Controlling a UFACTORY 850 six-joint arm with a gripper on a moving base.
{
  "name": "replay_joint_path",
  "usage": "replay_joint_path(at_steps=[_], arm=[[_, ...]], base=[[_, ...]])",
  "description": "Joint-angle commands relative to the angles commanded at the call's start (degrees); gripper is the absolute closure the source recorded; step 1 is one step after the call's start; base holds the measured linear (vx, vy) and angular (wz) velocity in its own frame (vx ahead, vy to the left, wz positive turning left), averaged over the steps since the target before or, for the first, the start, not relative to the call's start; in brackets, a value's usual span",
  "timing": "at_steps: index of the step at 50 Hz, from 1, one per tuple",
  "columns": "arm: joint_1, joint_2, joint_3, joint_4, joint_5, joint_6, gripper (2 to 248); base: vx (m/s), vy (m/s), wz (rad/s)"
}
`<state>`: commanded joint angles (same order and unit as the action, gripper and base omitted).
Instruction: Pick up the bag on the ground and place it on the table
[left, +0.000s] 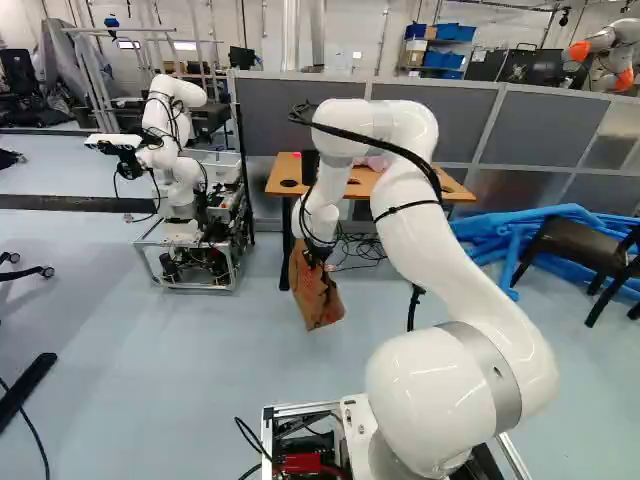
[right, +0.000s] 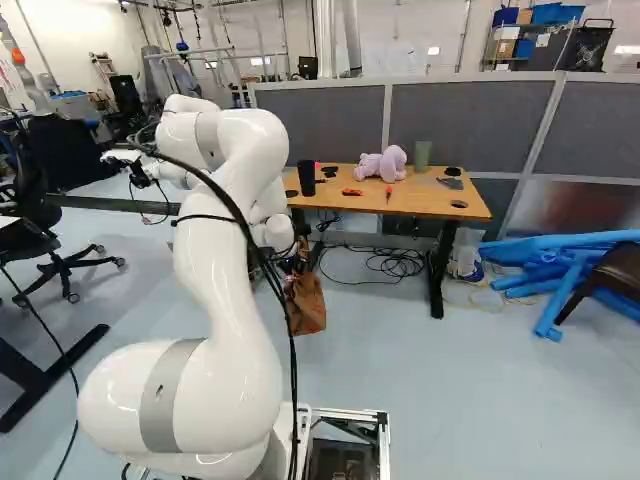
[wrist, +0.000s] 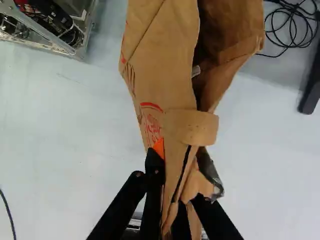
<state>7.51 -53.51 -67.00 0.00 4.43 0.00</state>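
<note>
Brown paper bag (left: 318, 302) is hanging tilted below the gripper (wrist: 179, 175), near the centre of the left base view, with its lower end apparently clearing the floor (left: 190, 370); the claw is pinching the bunched paper from two sides, one orange pad (wrist: 158, 148) showing against it. The table (right: 430, 200) is standing beyond, from the centre to the upper right of the right base view. The step in hand, as judged, is lifting for transfer: good handling is calling for a steady pinch, for raising the bag's bottom above the near edge before advancing, and for lowering gently onto bare wood, letting go only once the base is bearing the weight. A low approach would be risking a snag on that edge, a wide swing a knock to the purple plush toy (right: 383, 164) or black cup (right: 306, 178). The thin, creased paper is forming flat panels with red print, a flat handle (wrist: 192, 127) is curving ahead of the fingers, and the smooth wooden top is offering a level rectangle
</note>
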Motion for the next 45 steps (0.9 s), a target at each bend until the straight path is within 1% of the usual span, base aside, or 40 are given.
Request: replay_joint_path(at_steps=[45], arm=[[0.0,9.1,5.6,0.0,0.0,0.0,229]], base=[[0.0,0.0,0.0]])
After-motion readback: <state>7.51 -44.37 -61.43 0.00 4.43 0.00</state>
